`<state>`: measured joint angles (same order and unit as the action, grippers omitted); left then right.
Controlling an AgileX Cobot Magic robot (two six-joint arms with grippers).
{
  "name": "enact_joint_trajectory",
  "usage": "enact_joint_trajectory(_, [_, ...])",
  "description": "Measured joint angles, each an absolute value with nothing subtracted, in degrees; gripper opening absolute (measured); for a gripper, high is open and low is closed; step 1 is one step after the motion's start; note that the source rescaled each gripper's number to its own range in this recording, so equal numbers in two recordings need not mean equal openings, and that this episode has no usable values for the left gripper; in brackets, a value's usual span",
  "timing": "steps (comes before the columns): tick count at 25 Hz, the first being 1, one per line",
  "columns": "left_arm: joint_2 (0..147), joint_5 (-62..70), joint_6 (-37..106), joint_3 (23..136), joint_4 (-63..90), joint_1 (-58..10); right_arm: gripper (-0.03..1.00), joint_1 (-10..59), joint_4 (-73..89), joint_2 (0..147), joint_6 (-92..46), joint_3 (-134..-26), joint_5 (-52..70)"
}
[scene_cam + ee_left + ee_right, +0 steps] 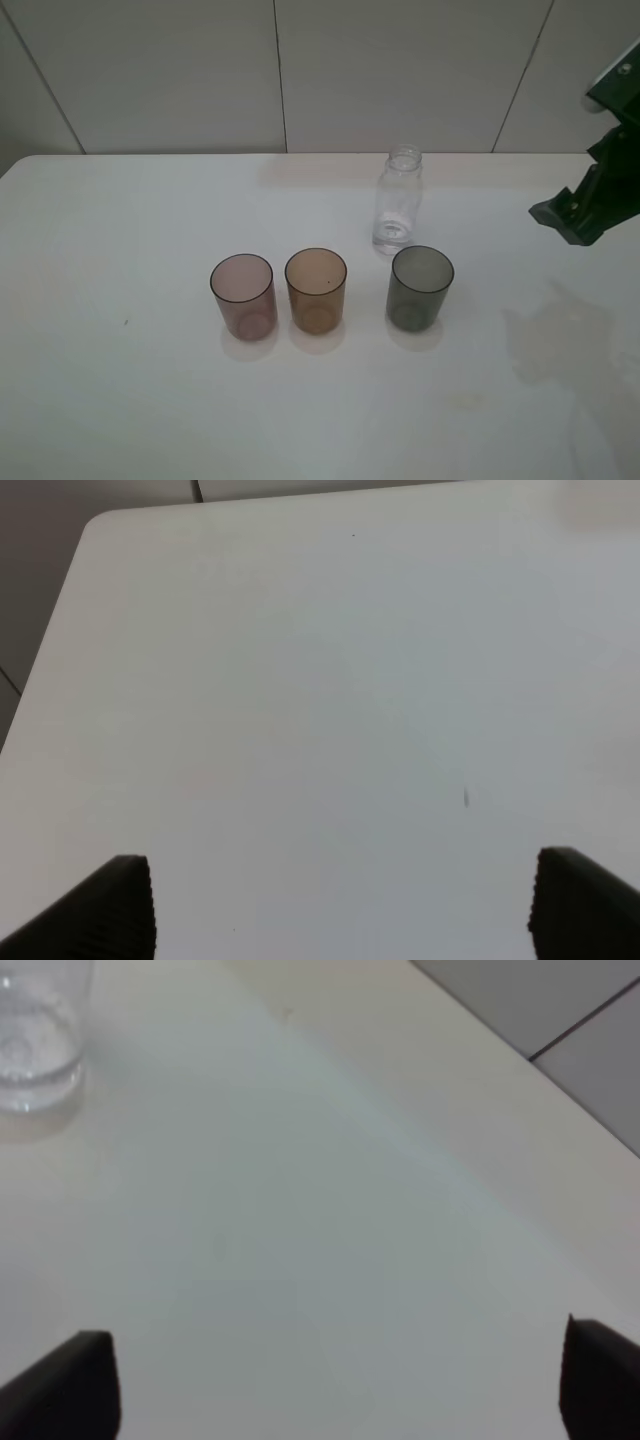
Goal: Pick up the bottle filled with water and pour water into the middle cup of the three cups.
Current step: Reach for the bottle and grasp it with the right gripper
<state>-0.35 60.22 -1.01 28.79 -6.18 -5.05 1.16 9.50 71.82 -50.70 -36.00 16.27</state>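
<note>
The clear capless bottle [399, 200] stands upright on the white table, just behind the dark grey cup [420, 288]. The three cups stand in a row: pinkish-mauve cup [243, 296] on the left, amber-brown middle cup [316, 290], grey cup on the right. My right gripper [572, 217] hovers open and empty at the right edge, well to the right of the bottle. In the right wrist view its fingertips [70, 1380] are wide apart and the bottle's base [35, 1050] shows far off. My left gripper [340, 905] is open over bare table, out of the exterior view.
The white table [120, 400] meets a grey panelled wall [280, 70] at the back. The table's rounded far corner [95, 525] shows in the left wrist view. A small dark speck [126, 322] lies on the table's left part.
</note>
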Motion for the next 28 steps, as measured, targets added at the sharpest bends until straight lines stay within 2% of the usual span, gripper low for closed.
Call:
enact_joint_trajectory(4, [-0.3, 60.2, -1.0, 28.8, -6.2, -5.0, 0.9, 1.2, 9.5, 74.0, -56.5, -36.0, 15.0])
enact_joint_trajectory(12, [-0.3, 60.2, -1.0, 28.8, -6.2, -5.0, 0.9, 2.0, 9.5, 74.9, -56.5, -38.5, 14.7])
enact_joint_trajectory(28, [-0.3, 60.2, -1.0, 28.8, -6.2, -5.0, 0.9, 14.0, 14.7, 86.2, -55.9, -43.2, 15.3])
